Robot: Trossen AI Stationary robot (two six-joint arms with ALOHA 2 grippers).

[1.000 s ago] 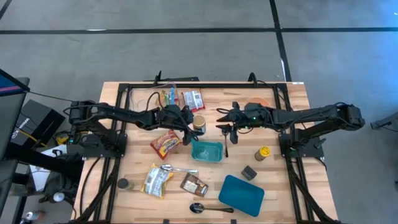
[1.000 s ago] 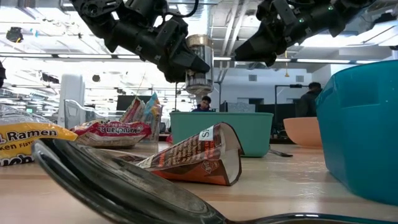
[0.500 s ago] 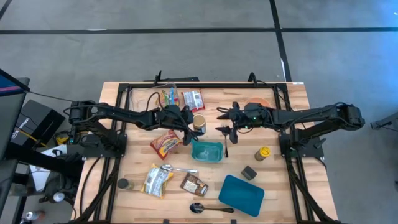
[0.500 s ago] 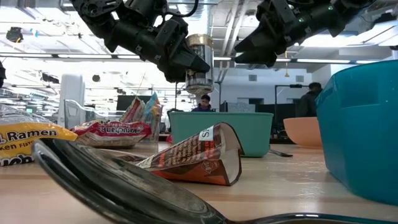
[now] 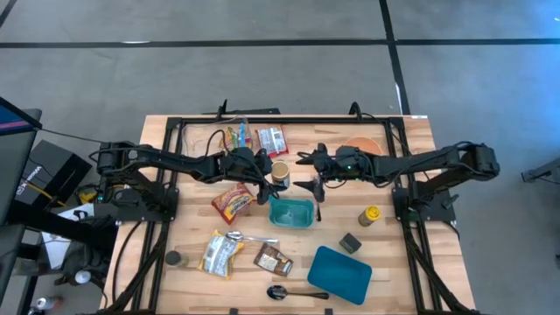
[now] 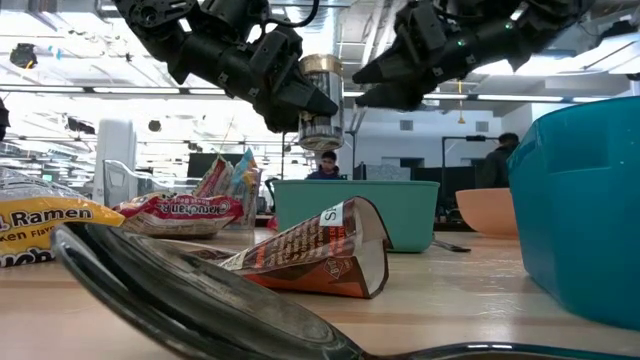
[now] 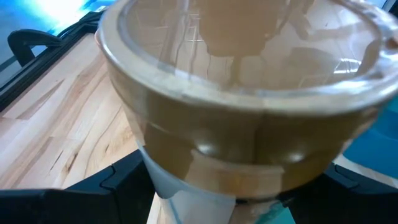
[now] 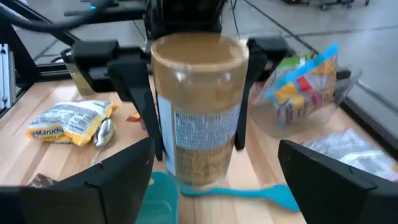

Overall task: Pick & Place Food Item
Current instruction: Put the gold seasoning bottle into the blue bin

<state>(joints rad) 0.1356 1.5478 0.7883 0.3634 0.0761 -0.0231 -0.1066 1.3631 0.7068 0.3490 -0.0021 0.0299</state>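
From above, the left tool [image 5: 269, 175] is clamped on a jar [image 5: 280, 172] with a tan lid, held over the table [image 5: 411, 149] just beyond the far edge of the teal container [image 5: 291, 213]. The right tool [image 5: 308, 172] sits just beside the jar, its fingers spread wide and holding nothing.

At table height, the jar [image 6: 321, 100] hangs in the air above the teal container [image 6: 355, 212], gripped by the left tool [image 6: 305, 105]; the right tool [image 6: 365, 88] is close to it, apparently not touching.

The left wrist camera shows the jar [image 7: 249, 118] filling the frame between that tool's dark fingers [image 7: 112, 183].

The right wrist camera shows the jar [image 8: 198, 109] upright, pinched between the left tool's two fingers [image 8: 140, 102], with the right tool's own fingers [image 8: 93, 186] set wide on either side.
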